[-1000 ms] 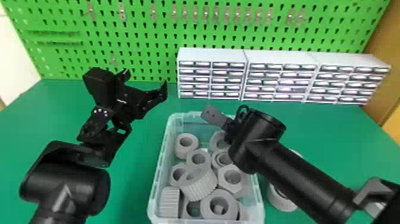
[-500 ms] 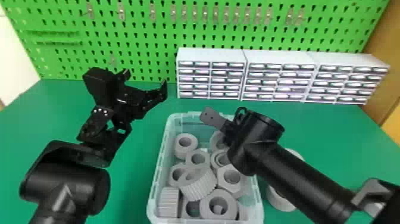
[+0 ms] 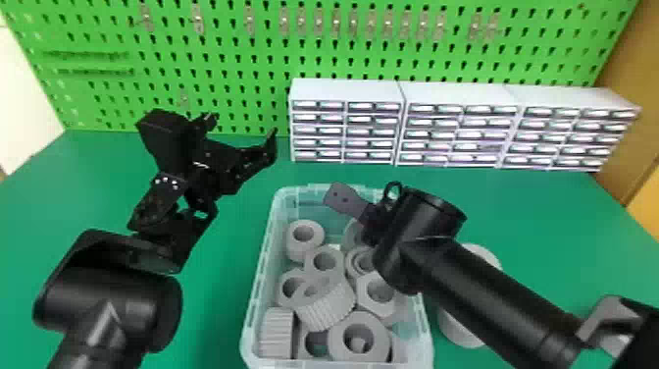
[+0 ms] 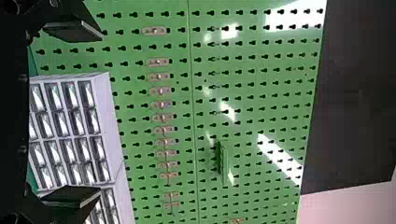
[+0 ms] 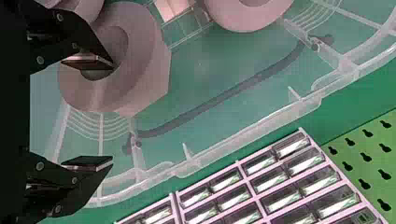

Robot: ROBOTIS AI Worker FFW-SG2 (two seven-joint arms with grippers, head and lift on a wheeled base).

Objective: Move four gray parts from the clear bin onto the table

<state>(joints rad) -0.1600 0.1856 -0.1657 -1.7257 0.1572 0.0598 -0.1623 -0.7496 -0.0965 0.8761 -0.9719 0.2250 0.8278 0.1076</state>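
Note:
In the head view the clear bin (image 3: 248,314) holds several gray parts (image 3: 326,300), jumbled rings and ribbed or hexagonal pieces. My right gripper (image 3: 380,223) is low over the bin's back right. In the right wrist view, the right gripper (image 5: 111,113) is open, one finger overlapping the hole of a gray part (image 5: 144,60) and the other beside that part. Two gray parts (image 3: 483,252) lie on the table right of the bin, partly behind the right arm. My left gripper (image 3: 242,130) waits open above the table, back left of the bin; the left gripper (image 4: 99,114) holds nothing.
White drawer cabinets (image 3: 348,120) stand behind the bin along the green pegboard (image 3: 235,54). The right forearm (image 3: 485,294) crosses over the bin's right rim. Green table (image 3: 220,294) shows between the left arm and the bin.
My right gripper has shifted slightly lower and a little left over the bin. The left arm has stayed where it was.

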